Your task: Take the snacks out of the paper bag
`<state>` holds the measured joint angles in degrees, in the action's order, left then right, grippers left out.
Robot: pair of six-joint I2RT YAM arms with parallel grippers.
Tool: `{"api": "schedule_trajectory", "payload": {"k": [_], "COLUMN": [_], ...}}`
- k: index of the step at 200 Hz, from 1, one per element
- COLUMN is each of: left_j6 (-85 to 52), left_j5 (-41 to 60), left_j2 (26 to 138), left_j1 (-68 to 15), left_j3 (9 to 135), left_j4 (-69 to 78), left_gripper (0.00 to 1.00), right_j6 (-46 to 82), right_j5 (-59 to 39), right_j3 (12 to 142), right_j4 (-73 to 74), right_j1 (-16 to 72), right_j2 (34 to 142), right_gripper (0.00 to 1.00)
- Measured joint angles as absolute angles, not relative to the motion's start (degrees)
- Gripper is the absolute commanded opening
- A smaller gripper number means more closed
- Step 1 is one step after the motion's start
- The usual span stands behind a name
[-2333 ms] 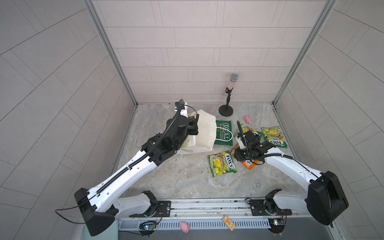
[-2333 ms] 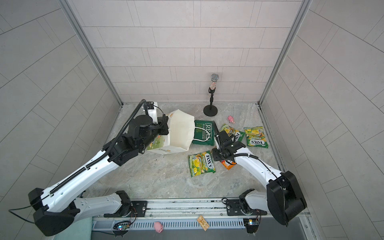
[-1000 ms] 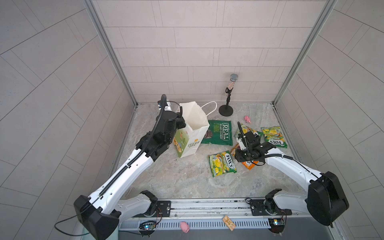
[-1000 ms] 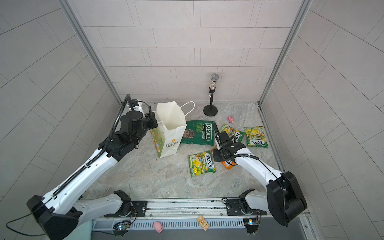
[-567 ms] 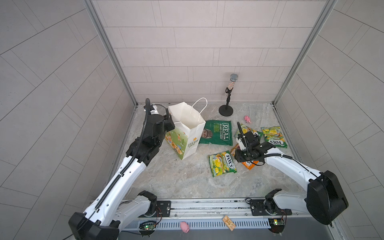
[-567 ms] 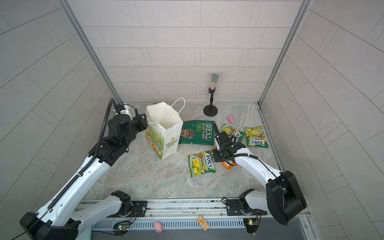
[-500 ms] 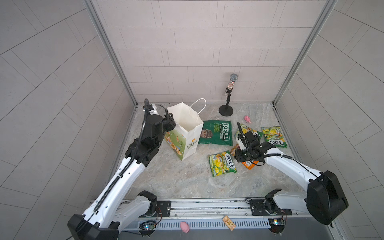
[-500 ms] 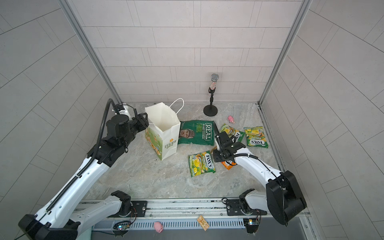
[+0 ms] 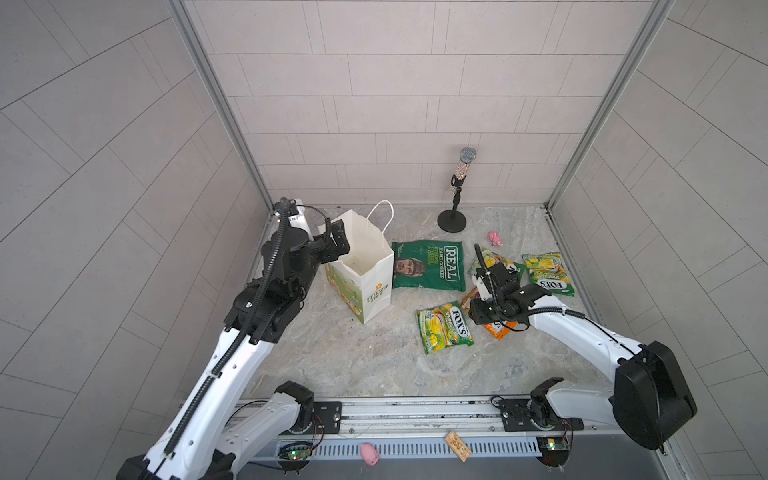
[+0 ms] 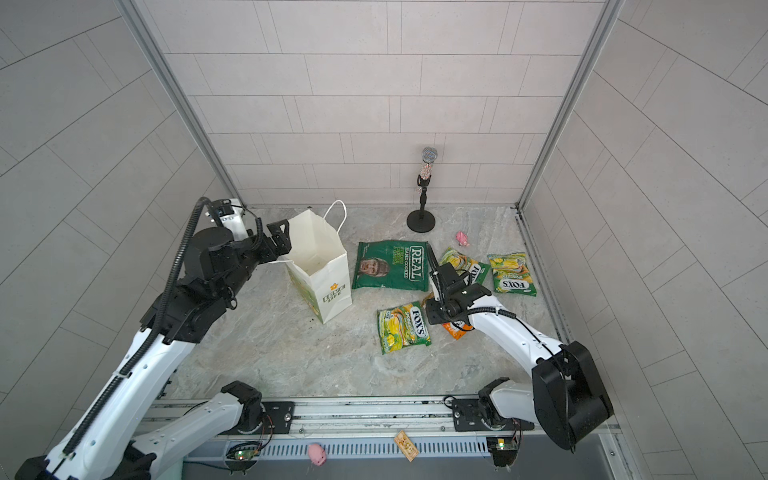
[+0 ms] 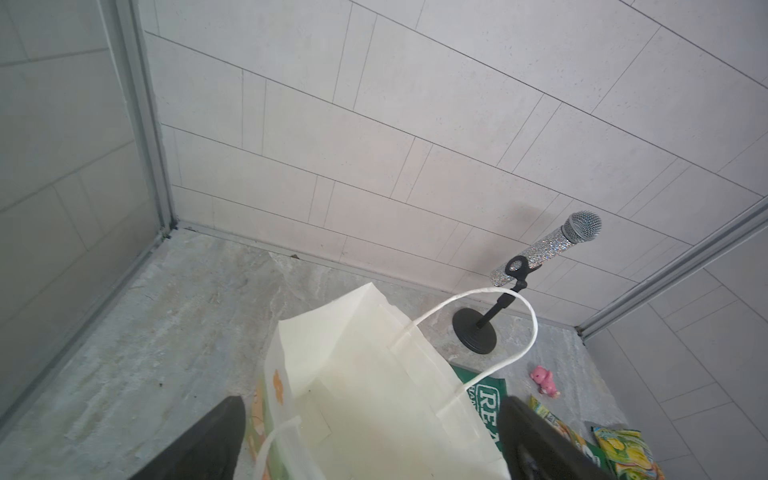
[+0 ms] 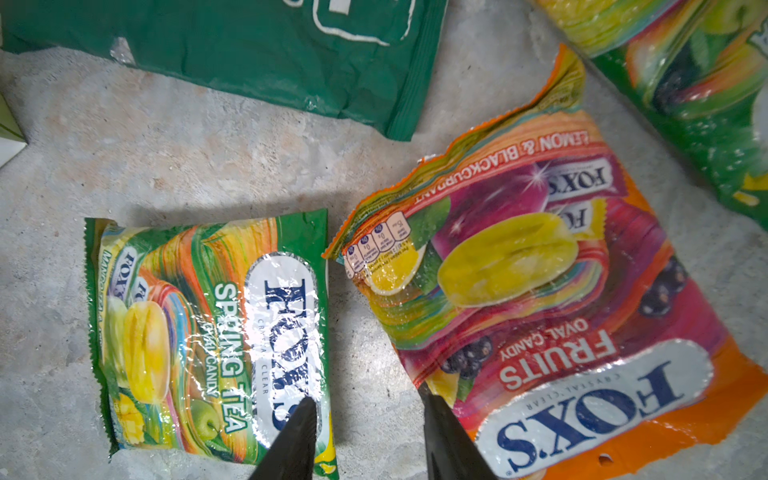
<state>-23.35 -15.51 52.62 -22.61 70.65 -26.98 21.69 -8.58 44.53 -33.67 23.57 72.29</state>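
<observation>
- When you stood the paper bag (image 9: 372, 286) up again, your left pincer (image 9: 337, 239) let go of it. Its jaws were wide apart by the bag's rim and held nothing.
- The bag stood by itself on the left of the table (image 9: 332, 365), and its inside looked empty.
- The snacks lay outside: the green REAL packet (image 9: 430, 266) just beside the bag, the yellow-green FOX'S packets (image 9: 444, 328) and the orange FOX'S packet (image 12: 561, 291) near your right arm.
- Your right pincer (image 12: 365, 407) was half open over the gap between two packets, holding nothing.
- I think your job was about done.
</observation>
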Motion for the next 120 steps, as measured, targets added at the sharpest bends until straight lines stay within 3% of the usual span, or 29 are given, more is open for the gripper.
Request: {"api": "schedule_trajectory", "payload": {"k": [74,120], "left_j6": [-15.4,-19.9], "left_j5": [-37.0,-43.2], "left_j2": [50.0,49.8], "left_j1": [-20.8,-9.4], "left_j3": [76.5,71.1], "left_j4": [-32.0,-32.4], "left_gripper": [1.0,1.0], "right_j6": [22.6,24.7], "right_j5": [-7.7,-0.1], "right_j3": [44.5,44.3], "right_j4": [-33.7,-31.7], "right_j1": [23.6,20.6], "right_j2": [71.7,67.0], "right_gripper": [0.44,0.44]}}
